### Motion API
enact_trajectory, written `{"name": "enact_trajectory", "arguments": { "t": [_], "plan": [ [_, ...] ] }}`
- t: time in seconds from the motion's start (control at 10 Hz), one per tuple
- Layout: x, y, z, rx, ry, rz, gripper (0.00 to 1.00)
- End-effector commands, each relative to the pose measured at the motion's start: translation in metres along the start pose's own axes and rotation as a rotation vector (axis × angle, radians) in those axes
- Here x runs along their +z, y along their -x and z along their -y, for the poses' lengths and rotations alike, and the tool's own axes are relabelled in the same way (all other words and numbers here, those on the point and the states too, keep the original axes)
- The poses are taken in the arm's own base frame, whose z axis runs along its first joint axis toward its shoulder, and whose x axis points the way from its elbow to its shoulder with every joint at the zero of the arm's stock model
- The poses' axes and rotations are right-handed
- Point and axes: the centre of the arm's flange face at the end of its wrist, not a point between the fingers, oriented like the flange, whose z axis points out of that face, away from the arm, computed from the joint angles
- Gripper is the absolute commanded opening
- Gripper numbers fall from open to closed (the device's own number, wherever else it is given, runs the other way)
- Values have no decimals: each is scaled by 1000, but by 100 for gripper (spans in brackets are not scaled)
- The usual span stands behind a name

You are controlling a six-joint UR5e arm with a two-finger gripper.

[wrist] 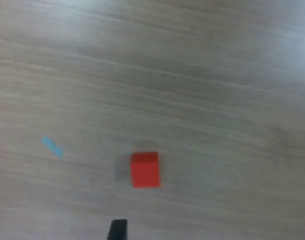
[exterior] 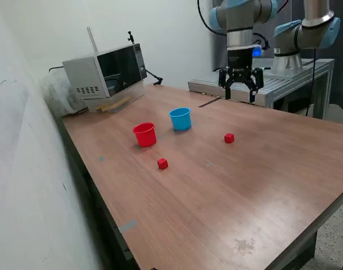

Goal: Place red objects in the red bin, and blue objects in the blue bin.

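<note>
Two small red cubes lie on the wooden table, one [exterior: 229, 138] toward the exterior view's right and one [exterior: 162, 163] nearer the front. The red cup [exterior: 144, 134] and the light blue cup [exterior: 180, 118] stand upright side by side behind them. My gripper [exterior: 240, 97] hangs open and empty well above the table's far side, apart from everything. In the wrist view one red cube [wrist: 145, 170] lies on the wood just beyond my gripper [wrist: 212, 234], whose dark fingertips [wrist: 117, 230] stand wide apart; I cannot tell which cube it is. No dark blue cubes are in view.
A microwave [exterior: 107, 70] stands at the table's far left corner. A metal bench [exterior: 272, 84] carrying a second arm [exterior: 303, 34] adjoins the far edge. A white wall runs along the left. A small blue mark [wrist: 52, 146] is on the wood.
</note>
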Motion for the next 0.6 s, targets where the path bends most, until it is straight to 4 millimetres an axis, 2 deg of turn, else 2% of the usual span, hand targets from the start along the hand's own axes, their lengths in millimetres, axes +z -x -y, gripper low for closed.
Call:
{"name": "enact_trajectory", "arguments": {
  "t": [0.0, 0.2, 0.5],
  "plan": [
    [57, 29, -16, 41, -35, 3, 100],
    [75, 31, -22, 40, -46, 3, 100],
    [80, 34, -24, 24, -47, 3, 100]
  ]
}}
